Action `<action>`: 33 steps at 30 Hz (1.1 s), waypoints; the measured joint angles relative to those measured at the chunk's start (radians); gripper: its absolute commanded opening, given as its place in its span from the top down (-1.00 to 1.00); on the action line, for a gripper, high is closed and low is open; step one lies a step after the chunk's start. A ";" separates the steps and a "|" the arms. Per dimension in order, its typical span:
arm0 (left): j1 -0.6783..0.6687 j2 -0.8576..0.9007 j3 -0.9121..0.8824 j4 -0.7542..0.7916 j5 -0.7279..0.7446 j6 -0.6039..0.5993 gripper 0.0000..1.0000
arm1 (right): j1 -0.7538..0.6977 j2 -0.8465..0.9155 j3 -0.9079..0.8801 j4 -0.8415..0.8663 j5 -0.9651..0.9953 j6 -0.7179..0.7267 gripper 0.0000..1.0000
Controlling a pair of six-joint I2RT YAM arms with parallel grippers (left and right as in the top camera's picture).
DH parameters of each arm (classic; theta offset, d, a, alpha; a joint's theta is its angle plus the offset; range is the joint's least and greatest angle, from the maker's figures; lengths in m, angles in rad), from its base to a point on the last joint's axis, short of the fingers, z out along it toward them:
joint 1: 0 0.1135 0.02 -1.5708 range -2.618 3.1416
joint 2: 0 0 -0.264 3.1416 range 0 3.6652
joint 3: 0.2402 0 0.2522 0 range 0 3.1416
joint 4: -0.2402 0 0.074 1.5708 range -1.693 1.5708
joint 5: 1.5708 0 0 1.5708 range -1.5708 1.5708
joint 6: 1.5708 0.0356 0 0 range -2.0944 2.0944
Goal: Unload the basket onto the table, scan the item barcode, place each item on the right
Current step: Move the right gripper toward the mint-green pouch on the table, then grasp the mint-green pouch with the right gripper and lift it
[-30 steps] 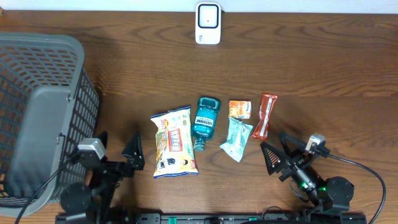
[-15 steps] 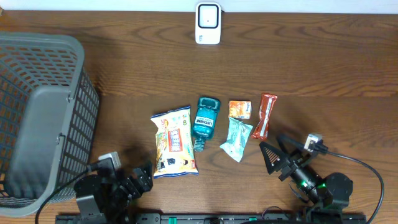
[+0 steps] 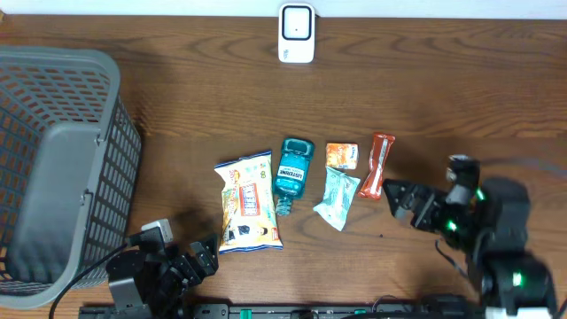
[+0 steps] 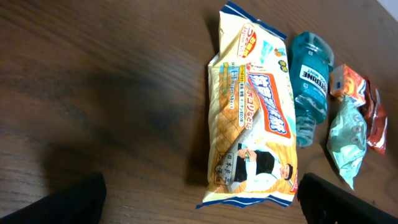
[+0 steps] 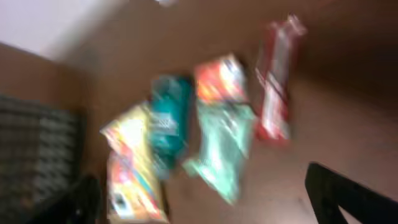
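Observation:
Several items lie in a row mid-table: a yellow snack bag (image 3: 249,202) (image 4: 252,118), a teal mouthwash bottle (image 3: 291,173) (image 4: 309,81), an orange packet (image 3: 341,155), a mint-green pouch (image 3: 337,198) (image 4: 346,140) and a red packet (image 3: 378,165) (image 4: 376,118). The white scanner (image 3: 296,33) stands at the far edge. My left gripper (image 3: 199,257) (image 4: 202,199) is open, low at the front edge, just short of the snack bag's near end. My right gripper (image 3: 400,199) (image 5: 205,193) is open just right of the red packet, holding nothing. The right wrist view is blurred by motion.
A large grey mesh basket (image 3: 53,168) fills the left side of the table. Bare brown wood lies between the item row and the scanner, and to the right of the red packet.
The left gripper drew back toward the front edge, then held still. The right arm has turned and shifted only slightly, its gripper now beside the red packet.

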 measured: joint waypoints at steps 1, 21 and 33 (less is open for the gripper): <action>0.000 0.000 0.000 -0.001 0.000 0.000 -0.97 | 0.029 0.041 0.038 -0.037 0.039 -0.001 -0.99; 0.000 0.000 0.000 -0.002 0.000 0.000 -0.97 | 0.583 0.942 0.445 -0.178 0.420 0.172 -0.46; 0.000 0.000 0.000 -0.002 0.000 0.000 -0.97 | 0.708 1.309 0.651 -0.346 0.604 0.379 -0.30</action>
